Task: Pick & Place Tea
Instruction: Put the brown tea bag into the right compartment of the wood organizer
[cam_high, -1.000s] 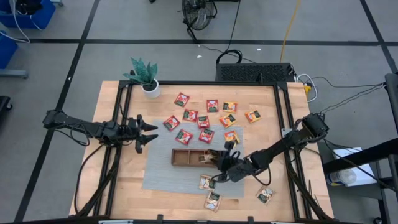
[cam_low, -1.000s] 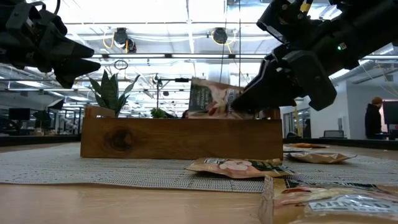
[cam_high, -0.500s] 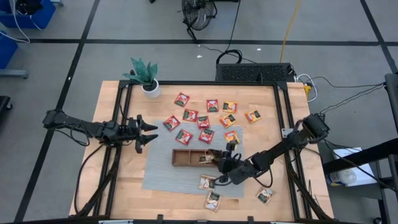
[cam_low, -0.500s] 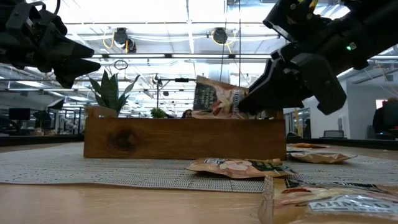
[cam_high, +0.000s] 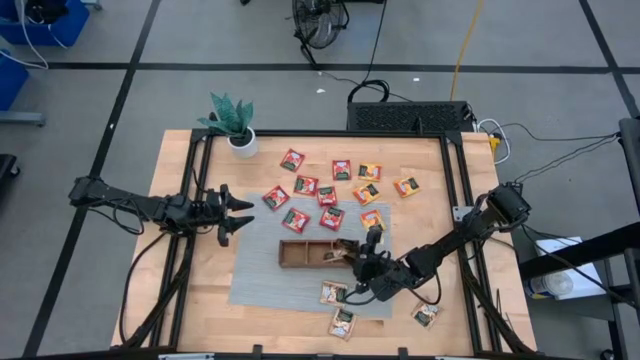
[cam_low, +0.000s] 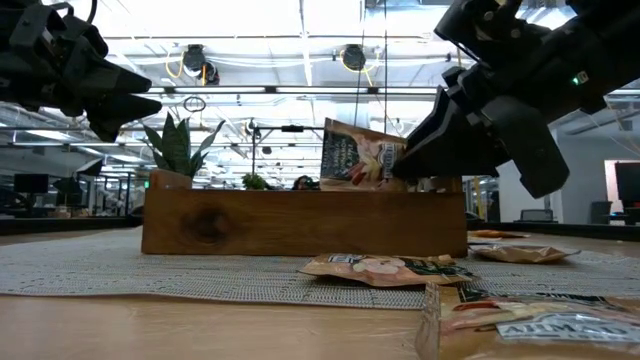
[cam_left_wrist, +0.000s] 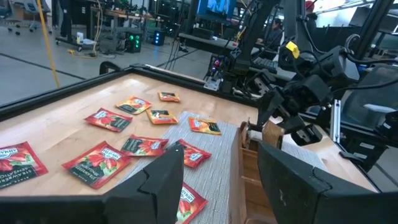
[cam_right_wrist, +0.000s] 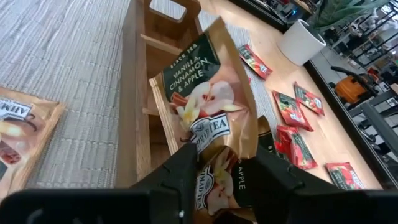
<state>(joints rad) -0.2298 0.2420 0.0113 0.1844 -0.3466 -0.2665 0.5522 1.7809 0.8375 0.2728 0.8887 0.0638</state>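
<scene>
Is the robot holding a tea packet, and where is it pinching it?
Yes: the right gripper pinches a vanilla, cinnamon and apple tea sachet by one edge. The left gripper holds nothing.

right end effector (cam_low: 405, 165) pinching green tea sachet (cam_low: 360, 158) above wooden tray (cam_low: 300, 222)

The flat square sachet (cam_right_wrist: 208, 109) over the brown wooden three-compartment tray (cam_high: 305, 254) is dark green at one end and tan at the other, printed with white lettering and pale apple slices. Red square sachets (cam_high: 318, 192) and orange-yellow ones (cam_high: 370, 171) lie on the pale wooden table (cam_high: 195, 280) at twelve o'clock from the tray. A grey woven mat (cam_high: 265, 280) lies under the tray. At ten o'clock a green-leaved plant stands in a white pot (cam_high: 242, 142). Both arms are black.
</scene>
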